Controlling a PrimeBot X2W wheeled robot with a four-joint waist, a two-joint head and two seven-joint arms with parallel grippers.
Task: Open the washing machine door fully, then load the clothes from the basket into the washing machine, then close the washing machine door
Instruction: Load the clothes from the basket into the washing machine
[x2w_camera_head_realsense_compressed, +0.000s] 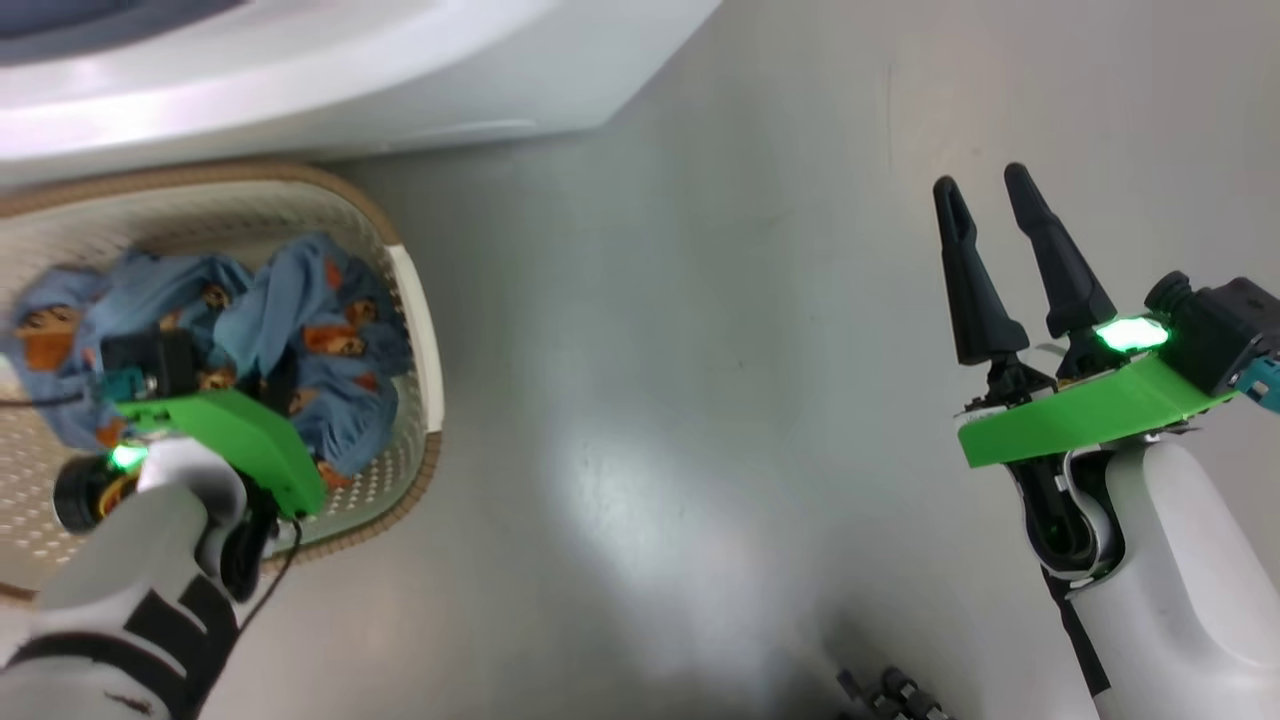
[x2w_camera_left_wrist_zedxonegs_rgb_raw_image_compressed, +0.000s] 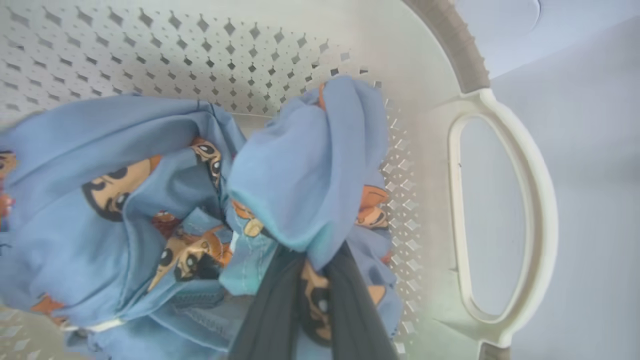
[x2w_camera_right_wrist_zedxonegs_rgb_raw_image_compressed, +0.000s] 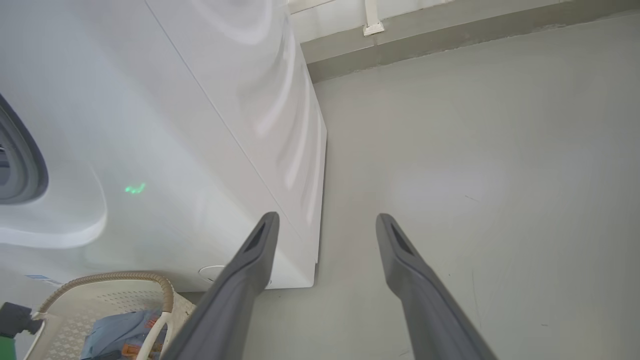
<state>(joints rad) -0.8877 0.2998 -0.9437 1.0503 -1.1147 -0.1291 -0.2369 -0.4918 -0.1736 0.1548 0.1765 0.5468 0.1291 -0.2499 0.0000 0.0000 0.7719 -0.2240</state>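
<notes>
From the head view I have the left end effector (x2w_camera_head_realsense_compressed: 283, 385) sunk into the basket (x2w_camera_head_realsense_compressed: 418, 330), which sits on the floor (x2w_camera_head_realsense_compressed: 700, 400) right against the washing machine (x2w_camera_head_realsense_compressed: 300, 80) so each carry is short. The right end effector (x2w_camera_head_realsense_compressed: 985, 190) hangs wide open and empty, well off to the side and out of the way. In the left wrist view the left fingers (x2w_camera_left_wrist_zedxonegs_rgb_raw_image_compressed: 272, 310) are pinched almost together on a fold of the clothes (x2w_camera_left_wrist_zedxonegs_rgb_raw_image_compressed: 300, 175), low in the heap, which I judge should bring up a good bunch. The right wrist view looks between spread fingers at the machine's white side, gripping nothing.
</notes>
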